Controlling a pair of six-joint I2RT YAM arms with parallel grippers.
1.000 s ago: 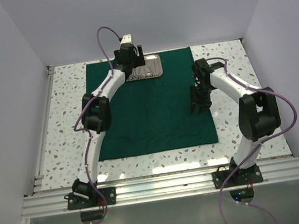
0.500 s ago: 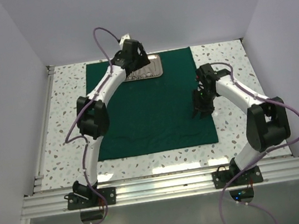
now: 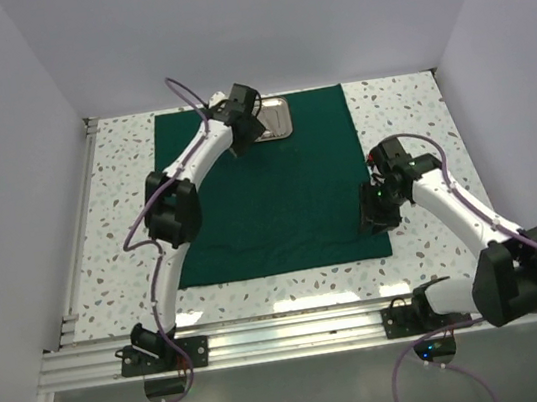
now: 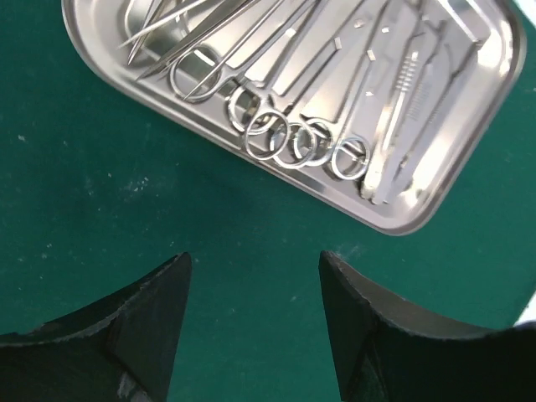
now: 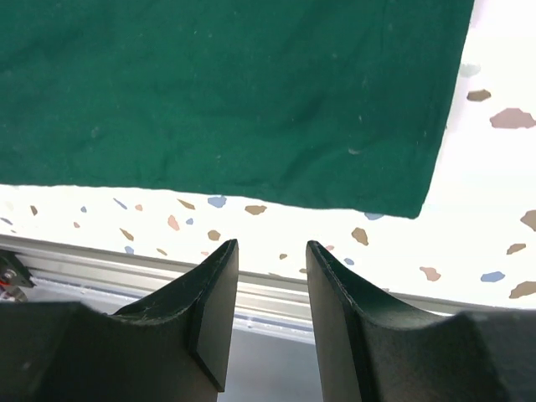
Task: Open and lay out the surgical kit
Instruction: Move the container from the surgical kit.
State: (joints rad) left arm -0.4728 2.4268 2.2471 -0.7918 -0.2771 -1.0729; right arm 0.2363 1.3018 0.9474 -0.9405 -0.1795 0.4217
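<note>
Green surgical drape (image 3: 278,199) lying unfolded and flat, steel tray (image 4: 394,228) just ahead of the left gripper (image 4: 253,261), ring-handled scissors and forceps (image 4: 289,141) untouched inside. Pulled back off the tray within the last second, jaws narrowing yet apart, gripping nothing. Right gripper (image 5: 272,248) likewise withdrawn from the cloth, the drape's corner now just ahead of it and speckled tabletop (image 5: 494,167) beneath, fingers slightly parted and empty. Reads as unwrapping done, with laying out of the instruments yet to begin.
</note>
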